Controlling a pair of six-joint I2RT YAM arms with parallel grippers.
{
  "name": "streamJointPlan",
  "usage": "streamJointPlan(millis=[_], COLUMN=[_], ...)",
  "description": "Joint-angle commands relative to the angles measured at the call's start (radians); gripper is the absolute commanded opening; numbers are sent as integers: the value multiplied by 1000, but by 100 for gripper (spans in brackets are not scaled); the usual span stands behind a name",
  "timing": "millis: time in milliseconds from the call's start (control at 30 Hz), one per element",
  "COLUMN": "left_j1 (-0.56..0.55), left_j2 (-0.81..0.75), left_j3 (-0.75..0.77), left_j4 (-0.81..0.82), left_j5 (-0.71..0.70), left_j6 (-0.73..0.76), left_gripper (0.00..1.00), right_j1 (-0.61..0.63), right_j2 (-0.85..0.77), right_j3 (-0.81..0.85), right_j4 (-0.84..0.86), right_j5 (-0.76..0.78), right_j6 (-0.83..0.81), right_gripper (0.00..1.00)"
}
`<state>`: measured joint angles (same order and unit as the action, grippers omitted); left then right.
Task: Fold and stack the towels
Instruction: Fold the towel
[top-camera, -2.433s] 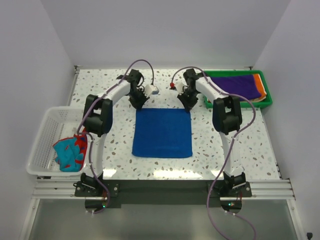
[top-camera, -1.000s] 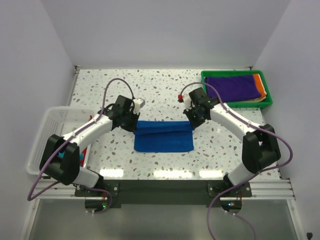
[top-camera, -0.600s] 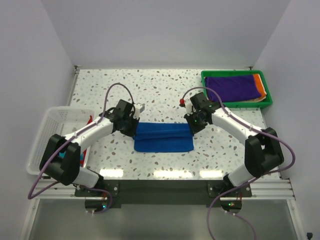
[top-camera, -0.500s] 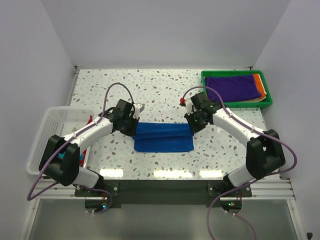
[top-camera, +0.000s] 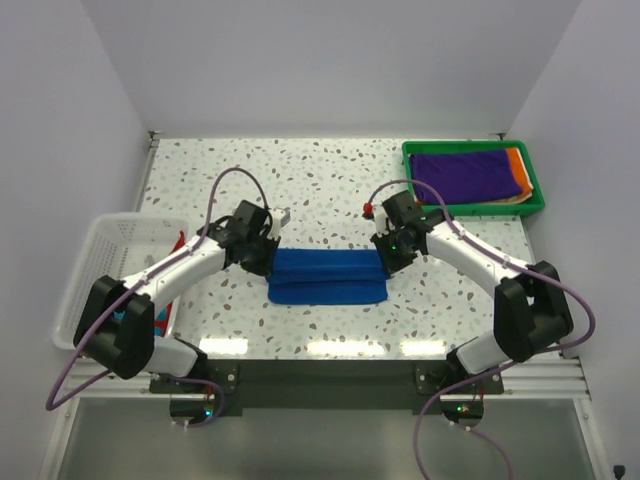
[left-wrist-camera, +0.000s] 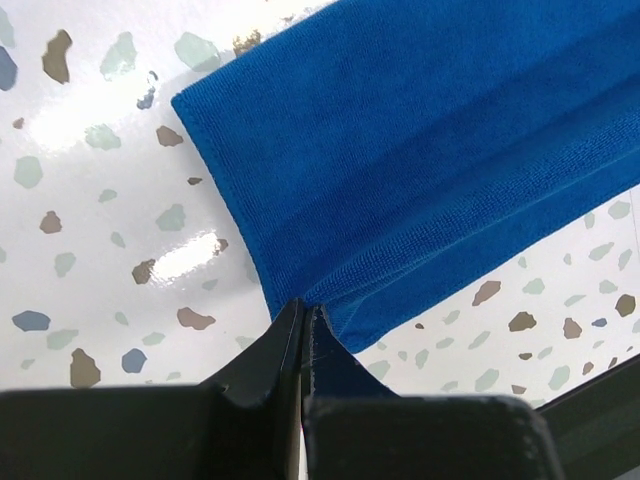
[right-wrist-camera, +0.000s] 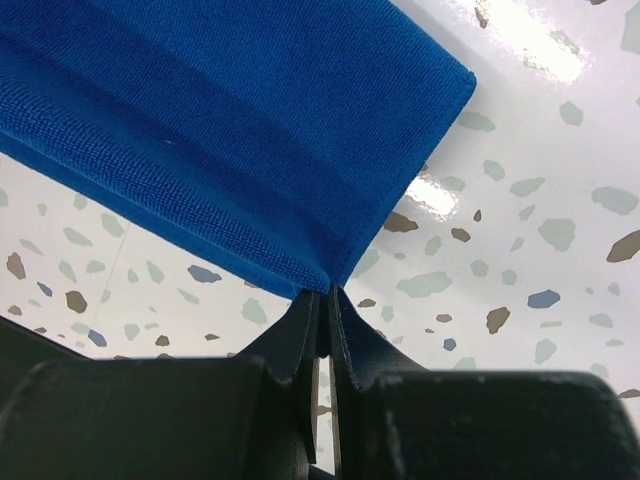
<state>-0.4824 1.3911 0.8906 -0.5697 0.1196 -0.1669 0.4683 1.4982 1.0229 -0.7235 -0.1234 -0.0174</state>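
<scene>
Currently your left gripper (left-wrist-camera: 303, 308) has its jaws pinched almost closed on one corner of the blue towel (left-wrist-camera: 430, 130). Your right gripper (right-wrist-camera: 325, 297) clamps the opposite corner likewise. Just beyond both tips the terry cloth lies folded, a doubled band with a hemmed edge, its held side lifted off the glossy speckled table (left-wrist-camera: 90, 200). Well beyond the right jaws, a purple towel (top-camera: 468, 172) lies in the green tray (top-camera: 475, 210).

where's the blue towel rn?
Top view: the blue towel lies part-folded mid-table, between the two arms. The left end effector pinches a corner at its left end, the right end effector one at its right end.
</scene>
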Motion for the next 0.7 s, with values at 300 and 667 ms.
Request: streamJointPlan(millis=[300,667], left_j1=[-2,-22], left_j2=[101,164], left_j3=[61,67], left_j4=[-202,-173], left_j5=[-31,-5], left_j6=[-17,3], left_gripper=[0,7], right_j1=[-2,1], right_j2=[28,80], right_j3=[5,3], right_j4=[-71,-77], right_j5=[-12,-10], right_j6=[45,59], right_gripper=[7,10])
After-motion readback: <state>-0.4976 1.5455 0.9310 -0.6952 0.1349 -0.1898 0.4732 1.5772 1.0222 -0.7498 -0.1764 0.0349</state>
